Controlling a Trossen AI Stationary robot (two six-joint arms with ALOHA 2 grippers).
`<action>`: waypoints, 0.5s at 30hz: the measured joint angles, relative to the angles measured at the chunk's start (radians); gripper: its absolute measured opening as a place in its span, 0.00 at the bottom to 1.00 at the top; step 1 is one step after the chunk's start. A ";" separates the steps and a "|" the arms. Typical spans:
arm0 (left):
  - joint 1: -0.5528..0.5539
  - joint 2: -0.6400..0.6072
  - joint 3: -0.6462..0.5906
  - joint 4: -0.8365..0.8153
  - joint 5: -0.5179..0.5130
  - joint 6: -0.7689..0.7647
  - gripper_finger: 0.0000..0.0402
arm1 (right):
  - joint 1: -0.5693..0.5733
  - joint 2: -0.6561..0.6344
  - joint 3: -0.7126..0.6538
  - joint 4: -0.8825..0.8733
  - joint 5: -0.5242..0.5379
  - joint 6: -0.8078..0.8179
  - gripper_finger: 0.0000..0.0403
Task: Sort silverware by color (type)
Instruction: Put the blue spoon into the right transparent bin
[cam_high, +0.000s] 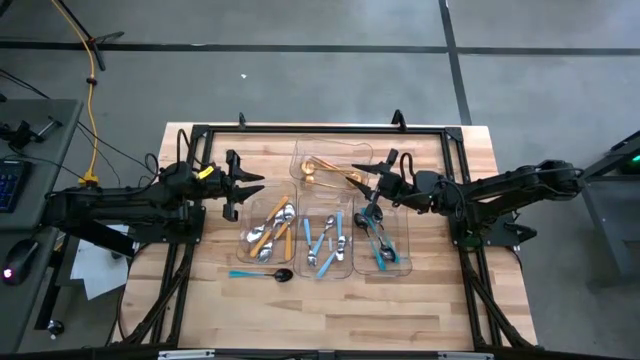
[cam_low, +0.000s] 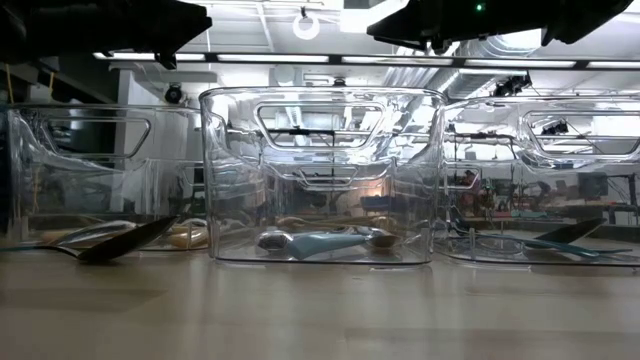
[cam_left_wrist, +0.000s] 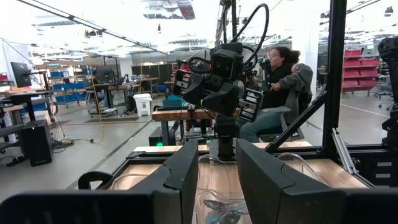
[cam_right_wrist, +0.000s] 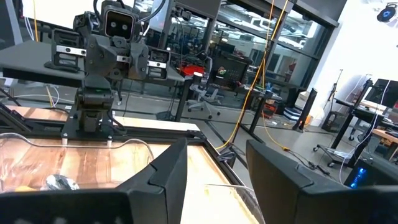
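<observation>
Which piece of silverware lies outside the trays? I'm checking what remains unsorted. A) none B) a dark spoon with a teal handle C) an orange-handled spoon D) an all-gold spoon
B: the dark spoon with a teal handle lies on the bare wood in front of the clear trays, while the other pieces sit inside trays.

From table height both arms (cam_low: 100, 25) were cut off along the top edge, grippers partly in sight. Glare on the clear trays (cam_low: 322, 175) blurred the cutlery (cam_low: 325, 243) inside. From above, the orange-handled pieces (cam_high: 272, 230) overlapped too tightly to count, toward nine o'clock of the blue ones.
</observation>
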 joint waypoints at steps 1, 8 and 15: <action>0.000 0.000 0.000 0.000 0.000 0.000 0.24 | 0.000 0.000 0.000 0.000 0.000 0.000 0.37; 0.000 0.000 0.000 0.000 0.000 0.000 0.24 | 0.000 0.000 0.000 0.000 0.000 0.000 0.37; 0.000 0.000 0.000 0.000 0.000 -0.037 0.24 | 0.000 0.000 0.000 0.000 0.000 0.000 0.37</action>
